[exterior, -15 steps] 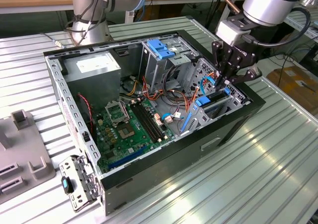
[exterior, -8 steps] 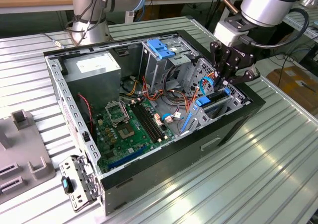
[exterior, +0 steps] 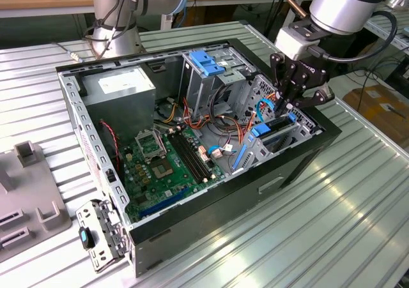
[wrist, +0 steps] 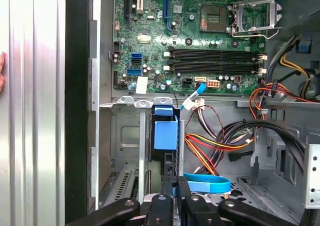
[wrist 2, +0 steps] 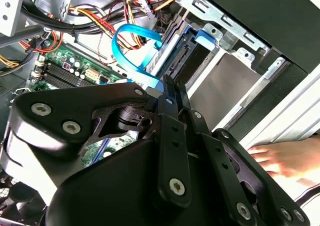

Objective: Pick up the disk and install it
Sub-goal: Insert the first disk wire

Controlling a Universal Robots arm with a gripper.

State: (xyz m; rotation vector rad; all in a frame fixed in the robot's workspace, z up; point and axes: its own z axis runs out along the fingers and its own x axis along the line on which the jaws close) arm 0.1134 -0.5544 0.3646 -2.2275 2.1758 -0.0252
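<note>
A robot arm's claw reaches down into an open computer case on the ribbed metal desk. Its two fingers are pressed together on the end of a flat blue cable beside the disk, which stands on edge in the drive bay just beside the motherboard, across the board from the silver power supply. In the first wrist view the disk's light-blue carrier runs from the claw toward the motherboard, lined up with the bay's metal walls, and the drive looks partly in rather than fully home. The flat blue cable loops from the claw on the motherboard side of the bay, with a bundle of orange and yellow wires just beyond it; neither touches the disk as far as I can see. A person's hand rests on the desk outside the case wall, on the far side of the bay from the motherboard. By my reading the pick-up is done and the installing is in hand, with the drive sitting in its guides short of its seat. Finishing that calls for a straight push in line with the rails, without tilt, until the carrier latches, and for the blue loop to be clear of the slot mouth. A snag there or a skewed entry seems the likeliest trouble.
</note>
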